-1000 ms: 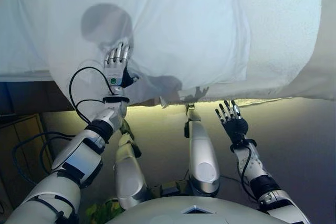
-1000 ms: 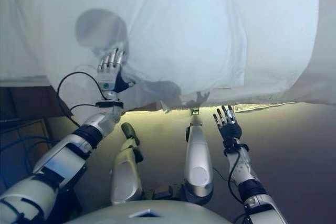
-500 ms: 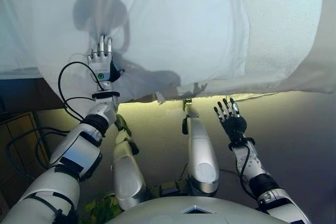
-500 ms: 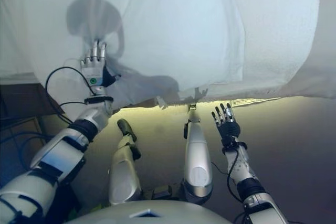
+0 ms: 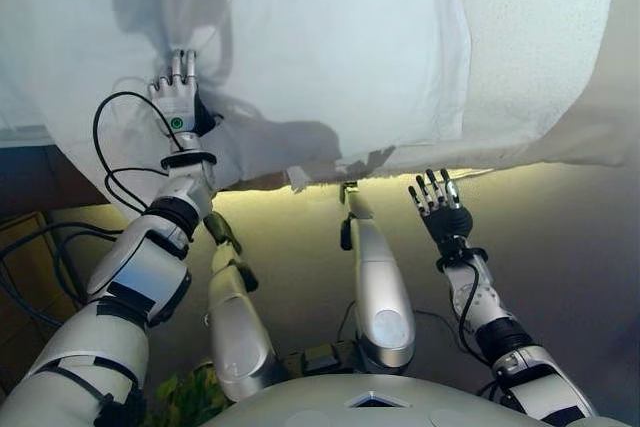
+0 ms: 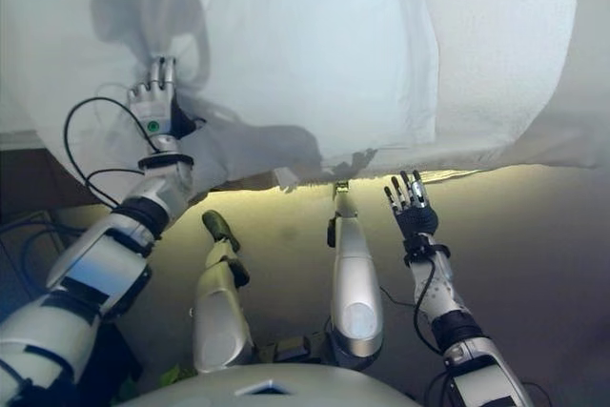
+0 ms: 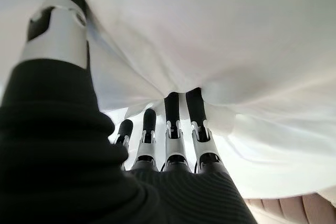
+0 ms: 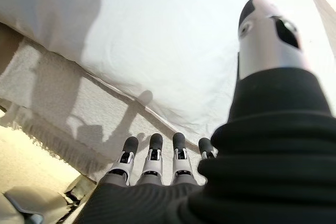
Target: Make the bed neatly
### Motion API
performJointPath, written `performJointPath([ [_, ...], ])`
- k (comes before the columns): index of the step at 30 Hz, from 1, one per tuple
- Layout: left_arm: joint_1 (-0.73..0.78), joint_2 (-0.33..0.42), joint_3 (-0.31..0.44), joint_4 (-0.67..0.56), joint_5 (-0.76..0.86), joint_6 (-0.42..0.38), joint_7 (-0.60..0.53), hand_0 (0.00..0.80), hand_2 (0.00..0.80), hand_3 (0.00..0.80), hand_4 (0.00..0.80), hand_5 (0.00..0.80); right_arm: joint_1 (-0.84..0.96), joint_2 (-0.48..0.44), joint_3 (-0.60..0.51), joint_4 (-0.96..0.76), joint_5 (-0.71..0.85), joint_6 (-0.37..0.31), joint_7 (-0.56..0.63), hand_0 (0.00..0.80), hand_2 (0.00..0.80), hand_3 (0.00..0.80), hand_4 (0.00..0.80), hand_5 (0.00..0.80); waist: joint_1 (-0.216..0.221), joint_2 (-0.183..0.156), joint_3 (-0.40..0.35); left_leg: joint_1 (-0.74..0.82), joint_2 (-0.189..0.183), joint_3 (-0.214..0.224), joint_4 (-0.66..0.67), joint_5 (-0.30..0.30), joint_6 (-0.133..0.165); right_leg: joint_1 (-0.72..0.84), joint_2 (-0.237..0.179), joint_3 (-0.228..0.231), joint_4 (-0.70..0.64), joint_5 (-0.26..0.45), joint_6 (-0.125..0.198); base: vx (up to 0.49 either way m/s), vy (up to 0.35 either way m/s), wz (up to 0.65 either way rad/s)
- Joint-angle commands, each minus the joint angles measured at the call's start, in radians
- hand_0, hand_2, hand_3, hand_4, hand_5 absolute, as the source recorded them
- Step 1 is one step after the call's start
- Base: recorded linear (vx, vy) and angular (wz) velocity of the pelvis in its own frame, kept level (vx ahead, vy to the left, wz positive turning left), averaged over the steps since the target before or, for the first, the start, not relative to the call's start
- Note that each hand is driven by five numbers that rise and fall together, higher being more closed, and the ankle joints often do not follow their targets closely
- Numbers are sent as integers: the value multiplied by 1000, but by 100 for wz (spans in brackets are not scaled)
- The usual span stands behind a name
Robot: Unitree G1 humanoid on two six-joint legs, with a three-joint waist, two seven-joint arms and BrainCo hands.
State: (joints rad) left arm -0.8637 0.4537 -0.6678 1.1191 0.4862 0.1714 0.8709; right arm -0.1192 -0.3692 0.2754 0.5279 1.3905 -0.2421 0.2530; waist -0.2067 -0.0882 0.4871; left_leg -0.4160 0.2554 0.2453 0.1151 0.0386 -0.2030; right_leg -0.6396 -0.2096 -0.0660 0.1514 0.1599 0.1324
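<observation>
A smooth white sheet [image 5: 340,47] lies over the bed, its lower edge hanging past the bed's side. My left hand [image 5: 176,105] rests on the sheet near its left edge, fingers straight and pressed into the cloth. In the left wrist view the fingers [image 7: 202,140] run straight, and a bunched fold of the sheet [image 7: 236,35] lies against some of their tips. My right hand [image 5: 440,212] hangs in the air below the bed's edge, open with fingers spread, touching nothing. In its wrist view the right hand [image 8: 152,161] points at the sheet [image 8: 157,40].
A textured white blanket [image 5: 540,47] with a fringed edge [image 8: 63,103] lies under the sheet and shows at the right. Dark wooden furniture [image 5: 25,247] stands at the left, below the bed. Pale floor [image 5: 300,247] lies beneath the bed's edge.
My left hand has slid to the left across the sheet, bunching cloth ahead of its fingers. The right hand has stayed about where it was.
</observation>
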Motion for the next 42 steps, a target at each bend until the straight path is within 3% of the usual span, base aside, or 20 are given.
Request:
performJointPath([
  [1, -57, 114, 39, 53, -52, -15, -13, 800, 800, 800, 800, 800, 12, -15, -10, -63, 30, -53, 25, 0, 0, 0, 0, 0, 6, -63, 3, -126, 55, -43, 71, 71, 10, 48, -67, -48, 4, -1, 77, 0, 0, 0],
  [13, -34, 103, 37, 50, -49, -28, -16, 800, 800, 800, 800, 800, 7, -18, 3, -54, 50, -62, 32, 0, 0, 0, 0, 0, 21, -57, -9, -110, 46, -55, 71, 63, 13, 79, -77, -58, -6, -8, 78, 0, 0, 0],
  [22, 68, 96, 88, 13, -97, -114, -15, 800, 800, 800, 800, 800, 45, -9, -10, -34, 59, -58, 60, 0, 0, 0, 0, 0, 52, -43, -57, -39, 28, -55, 65, 62, 34, 165, -96, -87, -29, -5, 73, 6, -3, 3],
  [32, 299, 84, 192, -98, -52, -195, -68, 800, 800, 800, 800, 800, 101, 18, -43, -26, -10, -42, 45, 0, 0, 0, 0, 0, 118, 25, -172, 122, 11, -78, 2, 36, 49, 342, -129, -126, -59, -40, 88, 110, 22, 14],
  [42, 496, 122, 296, -195, 38, -216, -164, 800, 800, 800, 800, 800, 172, 31, -107, -7, -116, 5, 23, 0, 0, 0, 0, 0, 160, 90, -301, 294, -15, -71, -115, 46, 58, 502, -161, -182, -95, -61, 107, 127, 89, 22],
])
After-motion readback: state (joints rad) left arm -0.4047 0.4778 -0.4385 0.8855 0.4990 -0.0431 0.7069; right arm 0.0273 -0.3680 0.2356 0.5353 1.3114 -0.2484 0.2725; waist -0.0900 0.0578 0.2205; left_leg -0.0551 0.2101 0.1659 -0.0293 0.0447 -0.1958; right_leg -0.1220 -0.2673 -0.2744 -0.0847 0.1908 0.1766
